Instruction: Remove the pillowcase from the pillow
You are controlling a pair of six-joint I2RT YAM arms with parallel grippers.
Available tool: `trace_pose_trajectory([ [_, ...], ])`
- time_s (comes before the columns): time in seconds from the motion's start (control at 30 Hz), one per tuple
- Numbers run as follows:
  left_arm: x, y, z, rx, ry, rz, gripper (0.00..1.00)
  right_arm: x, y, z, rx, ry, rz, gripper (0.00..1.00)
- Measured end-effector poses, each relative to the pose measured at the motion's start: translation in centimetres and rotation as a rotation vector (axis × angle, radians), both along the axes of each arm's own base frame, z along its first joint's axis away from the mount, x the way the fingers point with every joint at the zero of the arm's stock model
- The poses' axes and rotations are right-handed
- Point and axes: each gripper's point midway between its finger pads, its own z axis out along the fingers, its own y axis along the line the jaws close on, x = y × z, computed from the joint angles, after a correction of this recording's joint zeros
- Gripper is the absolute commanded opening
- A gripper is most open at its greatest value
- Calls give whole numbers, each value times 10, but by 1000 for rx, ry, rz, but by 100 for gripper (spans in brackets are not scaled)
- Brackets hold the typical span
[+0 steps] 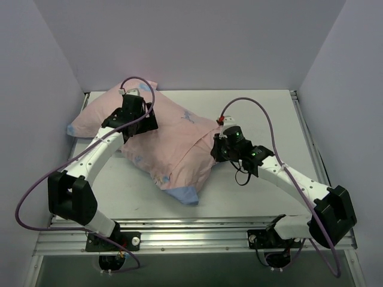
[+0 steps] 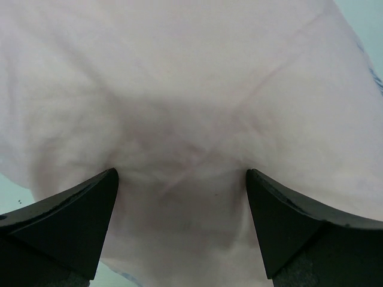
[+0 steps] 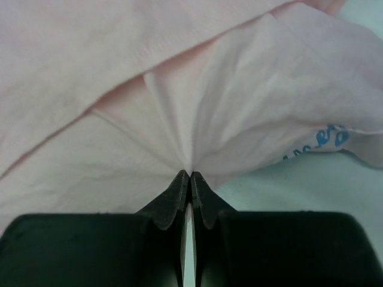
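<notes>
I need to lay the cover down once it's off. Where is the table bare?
Bare: the right side of the table, between the pillowcase and the right rail, beyond the right pincer; also the near strip before the blue corner. Crowded: far left, under the left pincer.

Here we are in what looks like a robotics lab cell: a white table (image 1: pixel 287 119) boxed in by plain pale walls (image 1: pixel 191 42) left, right and far. 2 arms, left arm (image 1: pixel 90 158) and right arm (image 1: pixel 293 176), sit bolted to an aluminium rail (image 1: pixel 197 239) at the near edge, with purple cables (image 1: pixel 246 99) looping loose.
</notes>
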Motion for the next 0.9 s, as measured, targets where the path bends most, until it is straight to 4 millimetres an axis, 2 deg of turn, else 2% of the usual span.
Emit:
trace_pose_trajectory([
  [0.1,4,20,-14,-21,17,68,96,-6,-13,-5,1,6,-48,0],
  [0.27,9,36,-31,-79,42,123,96,-11,-41,-11,13,3,-163,0],
  [0.43,17,45,-33,-149,39,148,96,-11,-94,-27,42,40,-376,0],
  [0.53,21,50,-35,-162,39,161,96,-18,-134,-50,12,116,-512,0],
  [0.57,22,51,-36,-167,39,161,96,-21,-140,-55,2,137,-527,0],
  [0.63,23,49,-35,-181,39,151,96,-25,-136,-56,10,159,-504,2],
  [0.67,23,48,-35,-185,39,146,96,-24,-132,-52,19,163,-487,7],
  [0.7,23,47,-34,-190,39,140,96,-22,-125,-43,33,157,-461,21],
  [0.73,23,45,-34,-195,40,133,96,-17,-118,-32,47,143,-440,29],
  [0.77,22,43,-34,-197,40,129,96,-10,-112,-17,57,117,-414,44],
  [0.87,22,39,-35,-201,41,118,96,16,-81,37,102,5,-314,61],
  [0.9,21,38,-36,-201,42,114,96,24,-67,53,116,-30,-276,64],
])
